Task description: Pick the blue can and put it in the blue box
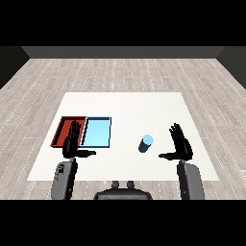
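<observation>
A blue can (146, 143) stands alone on the white table (134, 103), toward the near edge and a little right of the middle, untouched. The robot's right hand (178, 144) hovers just right of it with fingers straight and thumb spread, holding nothing; a gap of bare table separates the two. The left hand (72, 140), likewise spread and empty, hangs over the near-left part of the table, partly covering the red tray (62, 126) and the near-left corner of the blue tray (97, 132) beside it.

The reach for the can appears not yet begun. Done well, the right hand would slide left at the can's height, keep thumb and fingers apart until the can sits between them, then curl round its middle so it stays upright. The can stands upright, but a sideways knock could tip it. The path from can to blue tray looks free of other things, though the left hand near that tray may need to draw back.
</observation>
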You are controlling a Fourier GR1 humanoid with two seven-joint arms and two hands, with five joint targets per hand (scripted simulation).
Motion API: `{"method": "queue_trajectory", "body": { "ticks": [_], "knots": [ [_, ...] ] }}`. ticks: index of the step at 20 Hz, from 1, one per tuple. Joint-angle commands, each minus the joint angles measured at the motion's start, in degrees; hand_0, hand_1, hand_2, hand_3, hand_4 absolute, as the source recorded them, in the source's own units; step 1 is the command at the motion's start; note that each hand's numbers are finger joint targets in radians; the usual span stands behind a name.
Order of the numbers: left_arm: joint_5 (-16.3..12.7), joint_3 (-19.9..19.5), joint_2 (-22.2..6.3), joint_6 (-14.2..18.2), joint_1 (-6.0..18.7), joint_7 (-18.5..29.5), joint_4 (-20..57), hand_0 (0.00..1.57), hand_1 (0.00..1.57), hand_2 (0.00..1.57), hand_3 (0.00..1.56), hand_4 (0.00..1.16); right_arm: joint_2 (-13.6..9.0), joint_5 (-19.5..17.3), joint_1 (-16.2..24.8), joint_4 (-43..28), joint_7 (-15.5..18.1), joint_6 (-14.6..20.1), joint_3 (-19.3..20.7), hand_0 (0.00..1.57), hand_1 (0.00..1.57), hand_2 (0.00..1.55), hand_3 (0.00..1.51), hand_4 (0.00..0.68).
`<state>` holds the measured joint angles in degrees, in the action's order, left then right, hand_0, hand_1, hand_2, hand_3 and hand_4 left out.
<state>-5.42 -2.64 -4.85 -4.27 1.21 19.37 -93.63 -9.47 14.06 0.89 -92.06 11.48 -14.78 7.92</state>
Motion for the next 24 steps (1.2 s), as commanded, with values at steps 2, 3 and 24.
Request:
{"method": "queue_trajectory", "body": {
  "ticks": [2,3,24],
  "knots": [
    [1.7,0.9,2.5,2.1,4.0,2.4,3.0,0.00,0.00,0.00,0.00,0.00,0.5,0.4,0.2,-2.1,-0.6,-0.8,0.0,0.00,0.00,0.00,0.00,0.000],
    [-0.9,-1.4,0.4,-0.5,4.1,2.0,2.4,0.00,0.00,0.00,0.00,0.00,-0.7,2.1,-1.2,-0.1,-0.9,-1.9,2.2,0.00,0.00,0.00,0.00,0.000],
    [-3.9,-4.5,-1.6,-3.3,1.3,0.0,-1.7,0.00,0.00,0.00,0.00,0.00,7.5,1.7,-2.9,2.7,-3.3,1.4,-2.9,0.00,0.00,0.00,0.00,0.000]
  ]
}}
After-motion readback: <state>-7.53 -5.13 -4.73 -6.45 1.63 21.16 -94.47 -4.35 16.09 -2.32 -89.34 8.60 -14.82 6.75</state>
